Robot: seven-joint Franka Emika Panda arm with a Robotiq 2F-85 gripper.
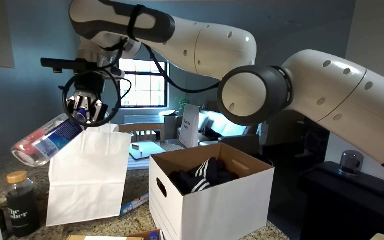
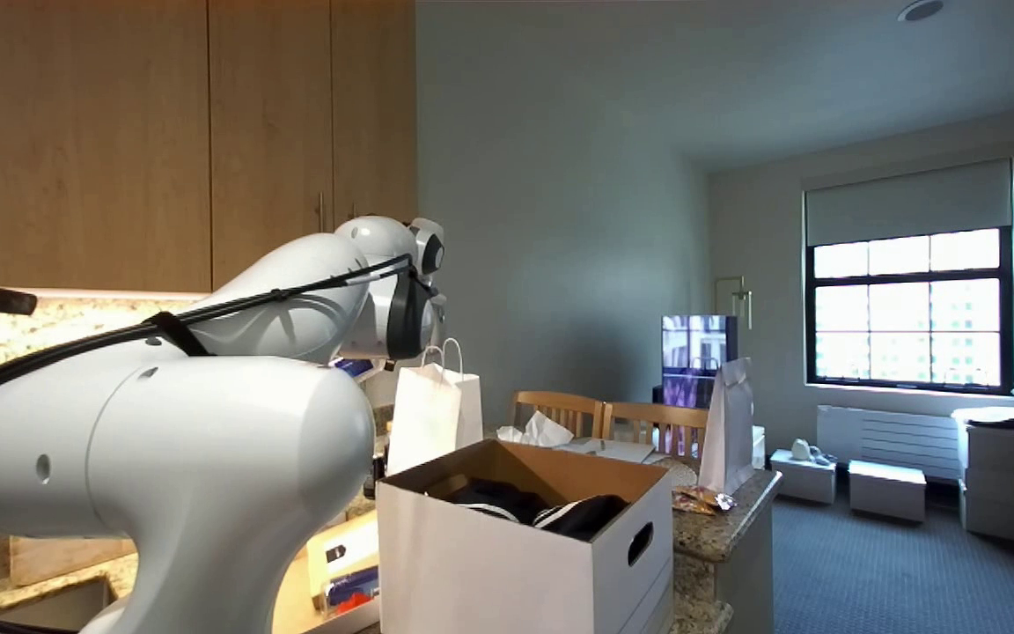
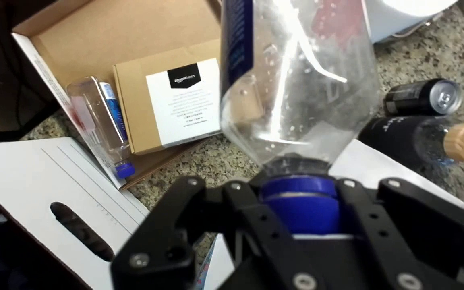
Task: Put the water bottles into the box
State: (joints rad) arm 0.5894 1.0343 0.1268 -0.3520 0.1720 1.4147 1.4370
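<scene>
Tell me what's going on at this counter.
A robot's gripper holds a clear water bottle by its blue-capped end, up in the air and tilted. It hangs off to one side of the white box, which stands on the counter with dark, white-striped things inside; no bottle shows in what can be seen of its inside. A second bottle lies in a shallow cardboard tray beside a small carton. So neither of these bottles is in the box yet.
</scene>
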